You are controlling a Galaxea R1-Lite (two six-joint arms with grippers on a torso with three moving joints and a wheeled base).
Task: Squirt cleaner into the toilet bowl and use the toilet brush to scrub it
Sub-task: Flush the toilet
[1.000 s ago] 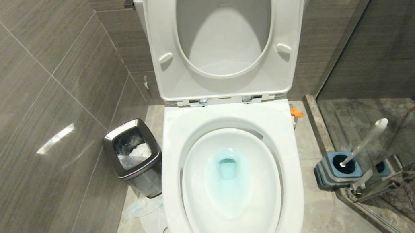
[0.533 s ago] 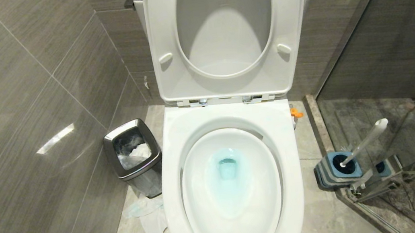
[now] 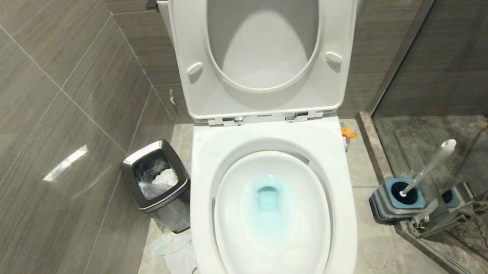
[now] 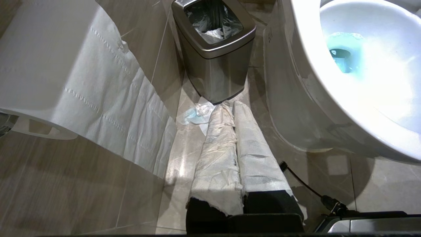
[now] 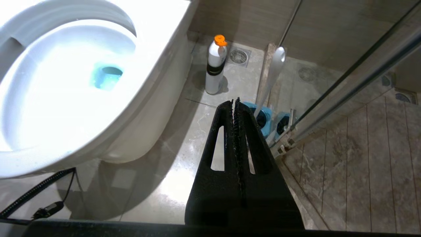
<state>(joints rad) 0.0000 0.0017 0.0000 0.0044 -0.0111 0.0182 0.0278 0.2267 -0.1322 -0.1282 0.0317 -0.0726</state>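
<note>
Toilet bowl (image 3: 286,265) water already shows turquoise cleaner (image 3: 267,210), so your squirt looks done, scrubbing isn't: toilet brush (image 3: 427,167) sits in its holder (image 3: 395,211) on the floor right of the bowl, right tool (image 5: 234,102) clenched empty near it, left tool (image 4: 232,107) clenched, paper-wrapped.

A small bathroom: a glossy white ceramic toilet bowl (image 3: 276,228) with raised seat, grey tiled walls (image 3: 30,114), a square steel waste bin (image 3: 157,185), a glass shower partition (image 3: 452,55), a round floor drain (image 5: 238,56).
</note>
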